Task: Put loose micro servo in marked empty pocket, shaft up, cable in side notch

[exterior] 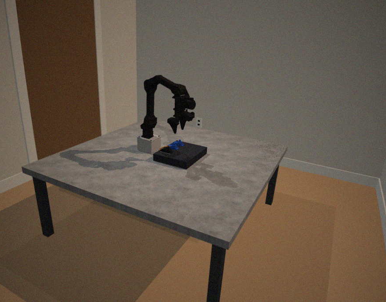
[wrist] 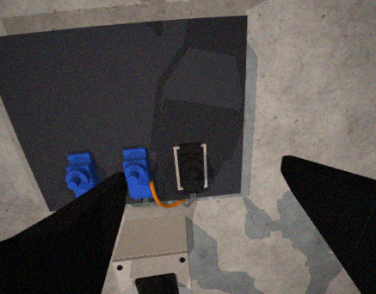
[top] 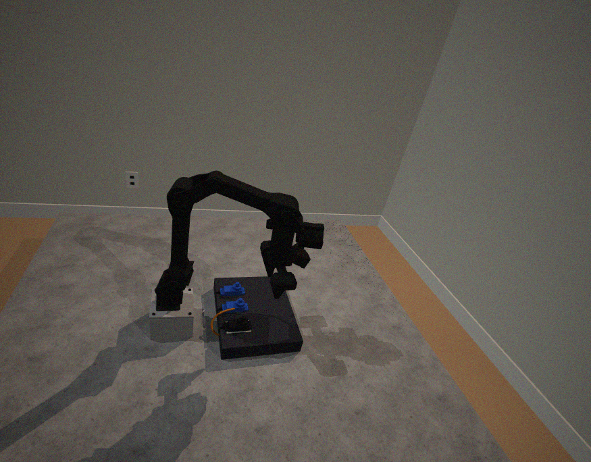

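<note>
A black micro servo lies within the pale pocket outline on the dark deck. It looks low and level, with its round shaft side up. Its ears are too dark to judge whether they are flat, and its cable and the side notch cannot be made out clearly. My gripper is wide open and empty, well above the deck, with nothing touching the servo.
Two blue servos sit in the deck beside the black one. An orange cable curves from the nearer blue servo past the deck edge towards the black servo's end. The arm's pale base block stands beside the deck.
</note>
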